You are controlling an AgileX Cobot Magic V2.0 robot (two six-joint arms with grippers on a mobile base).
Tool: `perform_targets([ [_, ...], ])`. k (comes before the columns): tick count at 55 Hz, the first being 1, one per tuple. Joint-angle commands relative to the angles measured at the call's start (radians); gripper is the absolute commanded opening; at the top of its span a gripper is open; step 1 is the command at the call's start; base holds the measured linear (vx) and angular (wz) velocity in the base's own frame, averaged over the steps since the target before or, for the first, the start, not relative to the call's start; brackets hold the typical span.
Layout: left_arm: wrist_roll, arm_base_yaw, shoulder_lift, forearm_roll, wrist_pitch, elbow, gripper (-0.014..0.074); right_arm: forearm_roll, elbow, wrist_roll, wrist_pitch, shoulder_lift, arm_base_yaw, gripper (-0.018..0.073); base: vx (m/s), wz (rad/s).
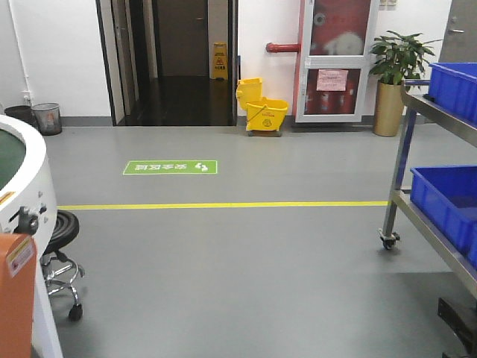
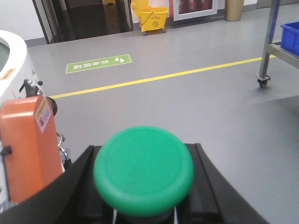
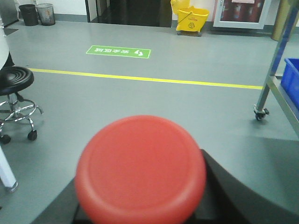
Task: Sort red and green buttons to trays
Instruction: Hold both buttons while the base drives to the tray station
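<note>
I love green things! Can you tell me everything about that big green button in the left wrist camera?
The green button fills the bottom middle of the left wrist view, slightly blurry because it is so near. Its cap is round, gently domed, smooth and plain, and looks like plastic, with no writing. A sliver of dark body peeks out underneath. Black fingers sit close on both sides, so it seems held up in the air, cap toward the camera. The cap hides where they touch it.

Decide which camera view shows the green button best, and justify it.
The left wrist view: the green button fills the foreground, cap facing the camera. The front view shows no button; the right wrist view shows only the red button.
</note>
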Motion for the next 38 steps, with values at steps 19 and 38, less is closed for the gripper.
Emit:
perform_targets([
  [19,-0.009,-0.003,0.002,-0.01,-0.074,-0.029,-0.0003,-0.014,-0.034,-0.001,-0.072,-0.011,0.001,0.0003,0.58,-0.01],
  [38,-0.009,-0.003,0.002,-0.01,-0.074,-0.029,-0.0003,-0.014,-0.034,-0.001,-0.072,-0.011,0.001,0.0003,0.58,-0.27],
])
